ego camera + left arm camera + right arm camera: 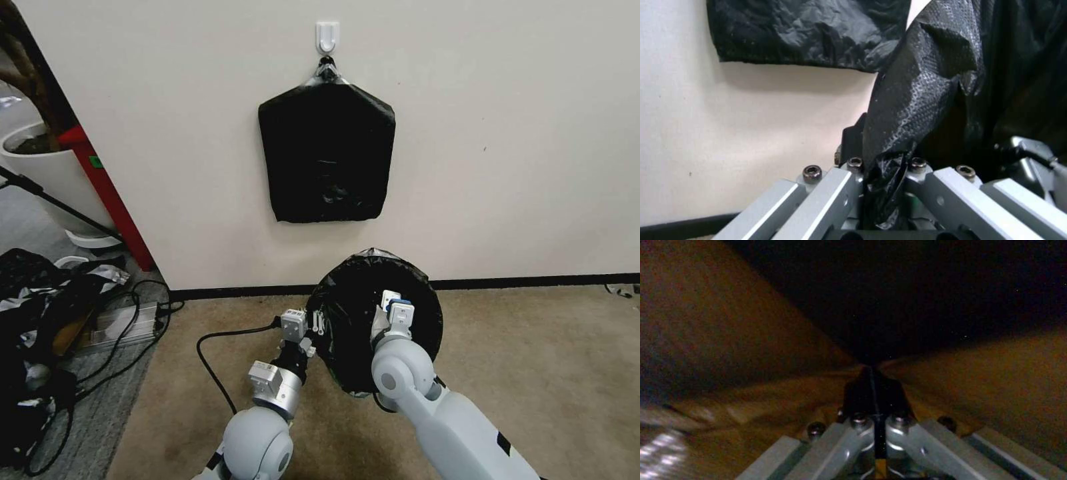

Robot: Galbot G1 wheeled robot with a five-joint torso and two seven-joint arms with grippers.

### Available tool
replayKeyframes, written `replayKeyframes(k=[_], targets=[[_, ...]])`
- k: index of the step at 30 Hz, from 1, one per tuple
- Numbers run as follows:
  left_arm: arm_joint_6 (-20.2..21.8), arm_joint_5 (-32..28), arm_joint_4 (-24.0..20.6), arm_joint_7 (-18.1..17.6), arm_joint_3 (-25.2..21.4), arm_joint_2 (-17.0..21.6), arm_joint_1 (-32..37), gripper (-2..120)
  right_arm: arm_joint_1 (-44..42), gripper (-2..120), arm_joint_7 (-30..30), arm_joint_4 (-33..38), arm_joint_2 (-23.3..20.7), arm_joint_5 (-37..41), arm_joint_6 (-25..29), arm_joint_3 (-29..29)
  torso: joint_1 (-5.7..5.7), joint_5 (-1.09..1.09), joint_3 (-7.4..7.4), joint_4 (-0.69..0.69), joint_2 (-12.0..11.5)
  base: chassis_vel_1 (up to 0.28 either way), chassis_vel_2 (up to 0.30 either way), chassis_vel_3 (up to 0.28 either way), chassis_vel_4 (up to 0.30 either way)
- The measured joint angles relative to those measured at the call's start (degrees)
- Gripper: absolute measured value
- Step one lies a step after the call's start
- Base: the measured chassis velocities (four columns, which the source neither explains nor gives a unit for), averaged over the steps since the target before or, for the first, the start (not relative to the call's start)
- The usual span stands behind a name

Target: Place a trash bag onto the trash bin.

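Left gripper (882, 166): clamped on a pinched fold of the thin, glossy black plastic trash bag (925, 86); in the head view it sits at the left edge of the bag-covered opening (313, 330).
Right gripper (875, 396): black fingers (862, 396) pressed together, nothing visible between them, reaching down inside the bag's dark, brownish-lit interior; in the head view the arm enters the opening from the near side (393, 310).
Trash bag (353, 313): stretched over the mouth of a round bin on tan carpet (533, 373), close to the wall's black skirting; the film drapes outward over the rim all round, so that the bin itself cannot be made out beneath it.
Flat five-sided pack of black bags (327, 157): hanging from a white wall hook (327, 37), above the bin.
Black cable (213, 360): lying on the carpet to the left.
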Motion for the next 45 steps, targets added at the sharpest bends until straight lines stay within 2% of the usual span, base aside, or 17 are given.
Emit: replayKeyframes(k=[1, 6, 10, 12, 16, 18, 19, 22, 28, 31, 33, 34, 36, 41, 43, 44, 45], targets=[[0.0, 0.0, 0.0, 0.0, 0.0, 0.0, 0.0, 2, 0.0, 0, 0.0, 0.0, 0.0, 0.0, 0.0, 0.0, 0.0, 0.0, 0.0, 0.0, 0.0, 0.0, 0.0, 0.0, 0.0], [2.17, -0.88, -1.28, -1.56, 0.64, 0.09, 0.08, 2, -0.06, 0, -1.92, -1.31, -0.27, -9.43, 0.41, -0.78, 0.0, 0.0, 0.0, 0.0, 0.0, 0.0, 0.0, 0.0, 0.0], [4.16, -1.7, -1.68, -2.95, 0.77, 0.25, -0.32, 2, -1.33, 0, -5.5, -0.1, -0.65, -16.72, 1.85, -1.11, 0.0, 0.0, 0.0, 0.0, 0.0, 0.0, 0.0, 0.0, 0.0], [4.27, -1.71, -1.68, -3.07, 0.75, 0.29, -0.43, 2, -1.82, 0, -6.22, 0.63, -0.77, -16.99, 2.0, -1.14, 0.0, 0.0, 0.0, 0.0, 0.0, 0.0, 0.0, 0.0, 0.0], [4.38, -1.73, -1.28, -3.24, 0.74, 0.44, -0.81, 2, -3.49, 0, -8.94, 4.17, -1.03, -12.75, 2.89, -1.52, 0.0, -0.01, 0.0, 0.0, 0.0, 0.0, 0.0, 0.0, 0.0], [4.38, -1.74, -1.24, -3.25, 0.95, 0.42, -0.99, 2, -3.87, 0, -9.26, 5.42, -0.79, -6.24, 2.63, -2.02, 0.0, -0.01, 0.0, 0.0, 0.0, 0.0, 0.0, 0.0, 0.0], [4.38, -1.74, -1.24, -3.25, 0.95, 0.42, -0.99, 2, -3.87, 0, -9.26, 5.42, -0.79, -6.24, 2.63, -2.02, 0.0, -0.01, 0.0, 0.0, 0.0, 0.0, 0.0, 0.0, 0.0], [4.39, -1.74, -1.28, -3.25, 1.25, 0.41, -1.14, 2, -3.8, 0, -8.96, 5.04, -0.3, -1.22, 0.34, -2.34, 0.0, -0.01, 0.0, 0.0, 0.0, 0.0, 0.0, 0.0, 0.0], [4.38, -1.77, -1.56, -3.16, 1.31, 0.49, -1.02, 2, -3.11, 0, -8.26, 2.81, -0.1, -1.85, -1.55, -2.57, 0.0, 0.0, 0.0, 0.0, 0.0, 0.0, 0.0, 0.0, 0.0], [4.38, -1.79, -1.71, -3.1, 1.41, 0.52, -0.82, 2, -2.84, 0, -8.11, 1.72, -0.13, -6.01, -2.57, -2.6, 0.0, 0.0, 0.0, 0.0, 0.0, 0.0, 0.0, 0.0, 0.0], [4.35, -1.8, -1.78, -3.05, 1.49, 0.51, -0.76, 2, -2.79, 0, -8.63, 0.7, -0.44, -12.87, -3.04, -2.43, 0.0, 0.0, 0.0, 0.0, 0.0, 0.0, 0.0, 0.0, 0.0], [4.35, -1.8, -1.78, -3.05, 1.49, 0.51, -0.76, 2, -2.79, 0, -8.63, 0.7, -0.44, -12.87, -3.04, -2.43, 0.0, 0.0, 0.0, 0.0, 0.0, 0.0, 0.0, 0.0, 0.0], [4.33, -1.86, -1.78, -3.02, 1.62, 0.45, -0.87, 2, -3.18, 0, -9.87, 0.23, -0.68, -18.33, -2.86, -1.8, 0.0, 0.0, 0.0, 0.0, 0.0, 0.0, 0.0, 0.0, 0.0], [4.98, -2.04, -1.17, -3.96, 1.6, 0.23, -1.38, 2, -4.8, 0, -13.86, 1.82, -1.36, -21.65, -0.23, -0.56, 0.0, 0.0, 0.0, 0.01, 0.0, 0.0, 0.0, 0.0, 0.0], [9.49, -4.3, -0.57, -8.19, 1.13, 0.05, -2.25, 2, -7.86, 9, -18.76, 6.65, -2.58, -22.6, 2.67, -0.38, 0.0, 0.0, 0.0, 0.0, 0.0, 0.0, 0.0, 0.0, 0.0], [9.49, -4.3, -0.57, -8.19, 1.13, 0.05, -2.25, 2, -7.86, 9, -18.76, 6.65, -2.58, -22.6, 2.67, -0.38, 0.0, 0.0, 0.0, 0.0, 0.0, 0.0, 0.0, 0.0, 0.0], [11.98, -5.7, -0.53, -9.63, 0.87, 0.06, -2.51, 2, -8.96, 12, -20.24, 8.65, -3.03, -23.35, 3.49, -0.36, 0.0, 0.01, 0.0, 0.01, 0.0, 0.0, 0.0, 0.0, 0.0]])
